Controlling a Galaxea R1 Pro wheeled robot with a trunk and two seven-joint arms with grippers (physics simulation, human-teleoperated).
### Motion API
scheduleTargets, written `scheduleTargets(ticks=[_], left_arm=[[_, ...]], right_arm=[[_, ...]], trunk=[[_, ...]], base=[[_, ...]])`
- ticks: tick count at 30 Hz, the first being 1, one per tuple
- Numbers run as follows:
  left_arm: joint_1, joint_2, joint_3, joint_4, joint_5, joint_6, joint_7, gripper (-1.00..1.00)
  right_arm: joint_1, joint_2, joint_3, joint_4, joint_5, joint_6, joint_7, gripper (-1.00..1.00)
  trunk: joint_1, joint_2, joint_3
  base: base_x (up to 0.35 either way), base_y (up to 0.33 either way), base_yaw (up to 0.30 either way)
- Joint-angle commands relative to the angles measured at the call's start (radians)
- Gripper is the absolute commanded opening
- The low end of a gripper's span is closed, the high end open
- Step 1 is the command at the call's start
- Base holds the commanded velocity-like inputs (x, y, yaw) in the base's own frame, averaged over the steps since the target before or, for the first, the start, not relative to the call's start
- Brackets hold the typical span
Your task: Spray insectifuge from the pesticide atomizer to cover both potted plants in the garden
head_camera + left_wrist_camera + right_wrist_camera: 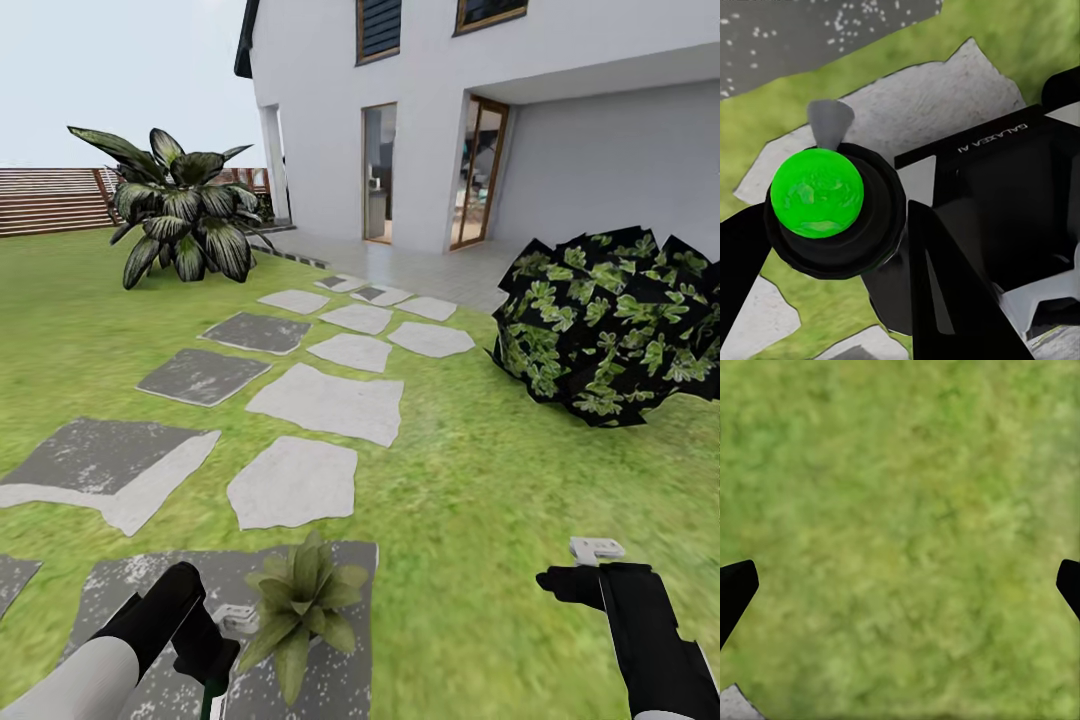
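Left gripper (205, 640): near left, low over a grey stepping stone (130, 610), clamped around a dark sprayer with a bright green dome.
Pesticide atomizer (817, 193): held in that left gripper; grey nozzle tip poking out past the dome; likely light, rigid plastic, slippery on the round top; best gripped at the neck under the head, trigger left free.
Potted plant (300, 600): just right of the left gripper, small green rosette on the same stone; pot hidden under leaves; no whitish specks discernible.
Right gripper (590, 570): near right, over lawn (900, 510); fingers spread wide, empty.
Far: big leafy plant (185, 215) left, dark shrub (610, 325) right, house (480, 110) behind.
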Motion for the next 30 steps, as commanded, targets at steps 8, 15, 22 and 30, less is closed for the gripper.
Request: scheduleTargets(ticks=[8, 15, 22, 30], left_arm=[[0.0, 0.001, -0.004, -0.002, -0.009, 0.002, -0.01, -1.0], [0.0, 0.001, -0.004, -0.002, -0.009, 0.002, -0.01, -1.0], [0.001, 0.001, -0.004, -0.002, -0.009, 0.002, -0.01, -1.0], [0.001, 0.001, -0.004, -0.002, -0.009, 0.002, -0.01, -1.0]], right_arm=[[-0.001, 0.001, -0.001, -0.002, 0.01, 0.002, 0.01, 1.0], [-0.001, 0.0, -0.001, -0.002, 0.01, 0.003, 0.01, 1.0], [-0.001, 0.0, -0.001, -0.002, 0.01, 0.003, 0.01, 1.0], [-0.001, 0.0, -0.001, -0.002, 0.011, 0.002, 0.01, 1.0]], trunk=[[0.015, -0.029, -0.014], [0.015, -0.029, -0.014], [0.027, -0.05, -0.023], [0.042, -0.078, -0.036]], base=[[0.0, 0.0, -0.172], [0.0, 0.0, -0.174], [0.0, 0.0, -0.01], [0.0, 0.0, 0.0]])
